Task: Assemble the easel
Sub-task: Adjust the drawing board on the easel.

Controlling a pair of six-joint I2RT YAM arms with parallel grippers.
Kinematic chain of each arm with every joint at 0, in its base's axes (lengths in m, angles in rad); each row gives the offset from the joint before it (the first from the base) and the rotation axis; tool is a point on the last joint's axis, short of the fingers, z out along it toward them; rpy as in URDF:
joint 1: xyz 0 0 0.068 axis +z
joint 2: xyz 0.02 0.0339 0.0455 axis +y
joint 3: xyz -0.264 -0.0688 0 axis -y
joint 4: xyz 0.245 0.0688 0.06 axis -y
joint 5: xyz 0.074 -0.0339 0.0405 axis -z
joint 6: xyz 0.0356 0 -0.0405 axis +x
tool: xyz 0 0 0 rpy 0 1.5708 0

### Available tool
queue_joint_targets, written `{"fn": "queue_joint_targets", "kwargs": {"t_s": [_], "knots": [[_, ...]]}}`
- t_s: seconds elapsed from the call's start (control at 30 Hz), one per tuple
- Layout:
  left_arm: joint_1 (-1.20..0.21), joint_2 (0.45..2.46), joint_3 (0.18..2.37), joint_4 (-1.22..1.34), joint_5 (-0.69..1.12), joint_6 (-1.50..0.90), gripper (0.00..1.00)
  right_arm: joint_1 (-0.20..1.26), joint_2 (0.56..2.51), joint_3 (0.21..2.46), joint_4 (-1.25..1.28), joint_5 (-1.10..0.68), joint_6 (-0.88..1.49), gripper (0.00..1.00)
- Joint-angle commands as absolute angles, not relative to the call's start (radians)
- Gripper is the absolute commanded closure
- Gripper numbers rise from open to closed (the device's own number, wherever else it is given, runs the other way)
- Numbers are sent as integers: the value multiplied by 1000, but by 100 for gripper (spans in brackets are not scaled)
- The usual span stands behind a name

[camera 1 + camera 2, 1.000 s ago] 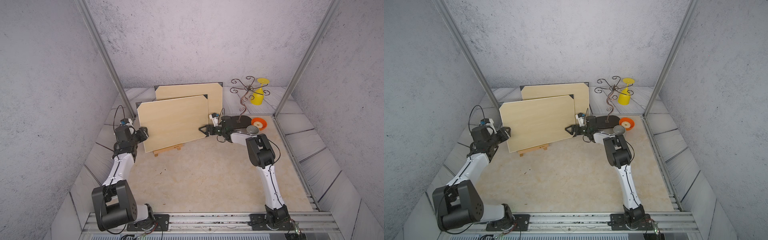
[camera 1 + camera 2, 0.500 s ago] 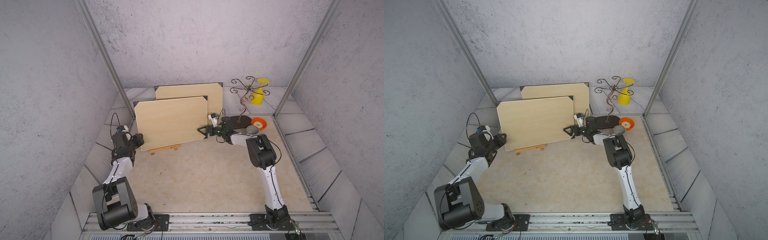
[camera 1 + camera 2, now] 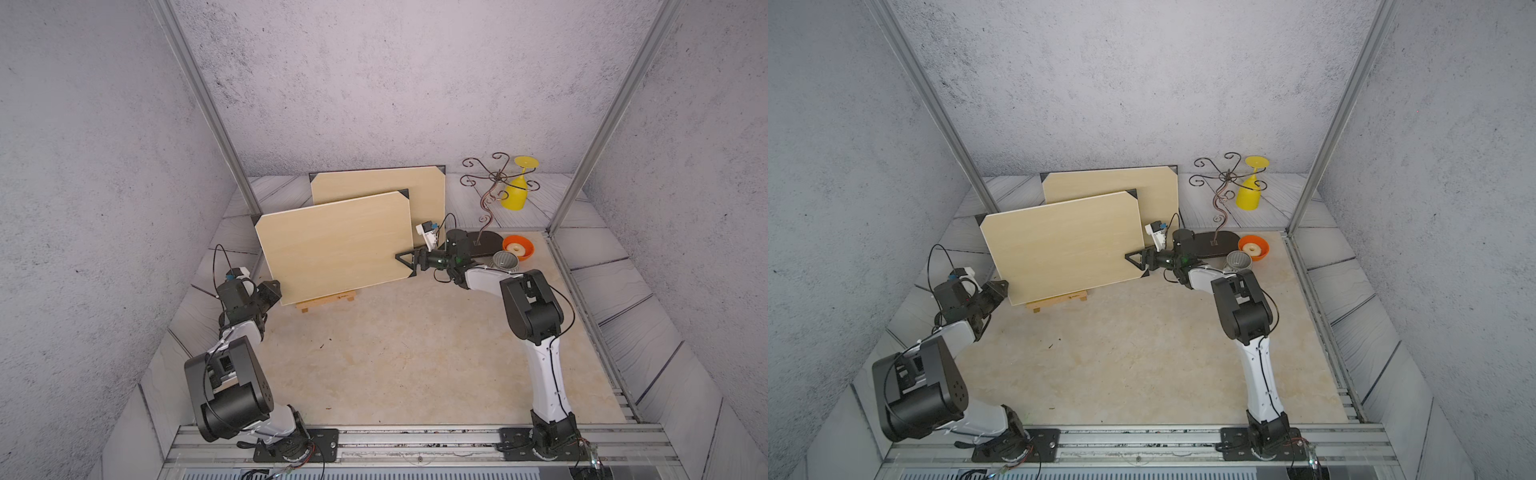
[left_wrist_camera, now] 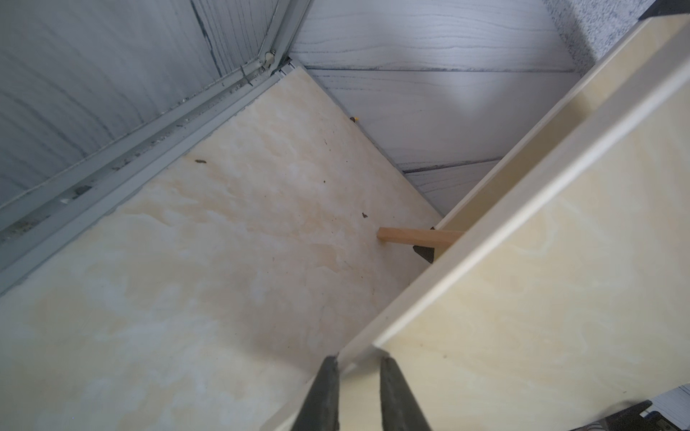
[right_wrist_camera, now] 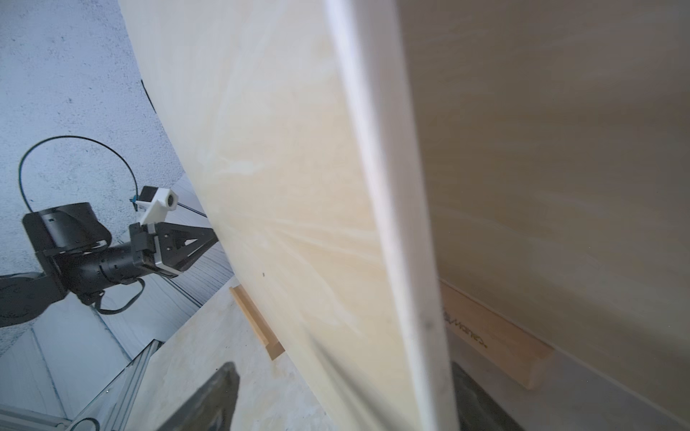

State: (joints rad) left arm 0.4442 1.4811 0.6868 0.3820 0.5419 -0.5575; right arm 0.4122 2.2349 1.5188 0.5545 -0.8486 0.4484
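Since a second ago the pale rectangular plywood board [image 3: 332, 245] has slid toward the left pincer [image 3: 274, 287], which is now lower. Both top views: it stands tilted, lower edge at the small wooden easel [image 3: 1059, 300] on the desk [image 3: 395, 353]. Left wrist view: left pincer [image 4: 358, 360] is closing on its edge. Right wrist view: right pincer [image 5: 343, 369] is open astride its side edge.

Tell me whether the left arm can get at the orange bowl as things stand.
Probably not. The left gripper is closing on the edge of the front board, and the orange bowl lies far off, beyond that board and the right arm, beside the grey cup.
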Motion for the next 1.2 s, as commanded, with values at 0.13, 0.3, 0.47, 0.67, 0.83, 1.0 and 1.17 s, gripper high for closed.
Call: {"fn": "queue_joint_targets", "kwargs": {"t_s": [0.13,0.3,0.47,0.67,0.83,1.0,1.17], "knots": [[445,1515,687,389,633,-538,80,424,2098,1464,516,-870,332,31],[443,1569,692,443,710,-560,82,424,2063,1411,524,-856,318,37],[443,1571,684,457,706,-564,82,425,2064,1387,550,-874,321,45],[445,1594,708,452,715,-574,83,428,2125,1485,536,-995,344,46],[445,1623,709,489,727,-592,84,436,2136,1513,482,-1005,298,49],[445,1629,698,505,727,-594,85,442,2186,1564,480,-1021,321,56],[447,1588,690,483,703,-592,85,441,2188,1564,473,-1001,308,69]]}}
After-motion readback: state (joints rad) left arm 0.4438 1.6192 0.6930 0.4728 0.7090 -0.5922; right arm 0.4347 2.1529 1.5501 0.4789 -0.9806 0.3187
